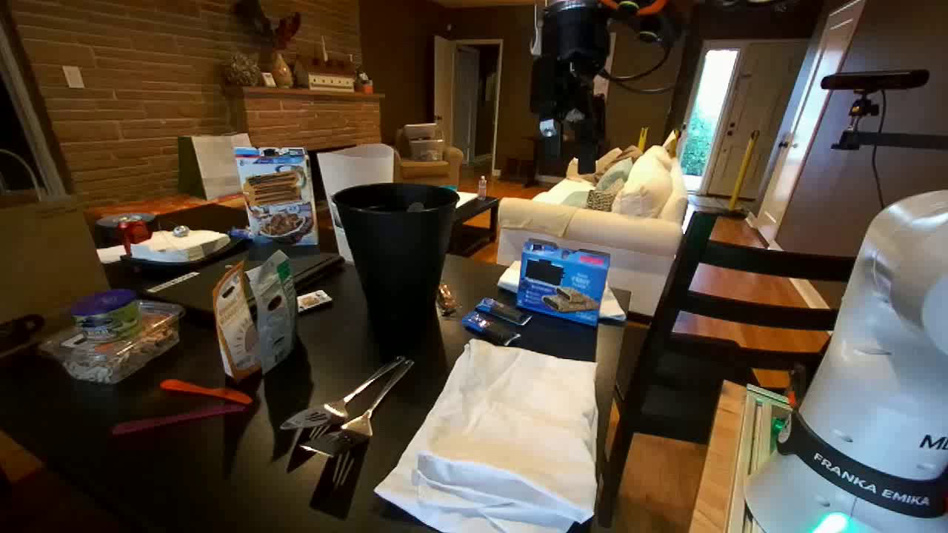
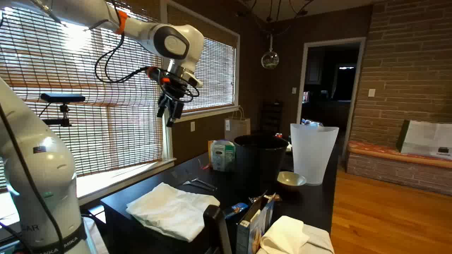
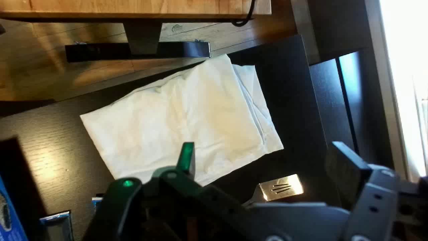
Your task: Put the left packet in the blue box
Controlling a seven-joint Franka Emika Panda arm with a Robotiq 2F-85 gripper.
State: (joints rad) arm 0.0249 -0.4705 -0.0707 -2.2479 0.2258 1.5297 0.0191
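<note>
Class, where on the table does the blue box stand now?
In an exterior view, the blue box stands to the right of the black bin, beside two small packets.

Lower left of the white cloth (image 3: 180, 117), the wrist view's edges crop the blue box (image 3: 13, 227) and farther packet (image 3: 59, 231); the hand (image 3: 267, 160) hides most of the nearer packet (image 3: 97, 200).

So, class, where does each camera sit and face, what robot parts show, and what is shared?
In an exterior view: behind the utensils, facing the blue box and sofa; robot base at right, gripper at top.
In an exterior view: behind the chair, facing the black bin; arm and gripper at left.
Wrist view: overhead, facing down at the white cloth; fingers at bottom.
Both exterior views share the black bin.
</note>
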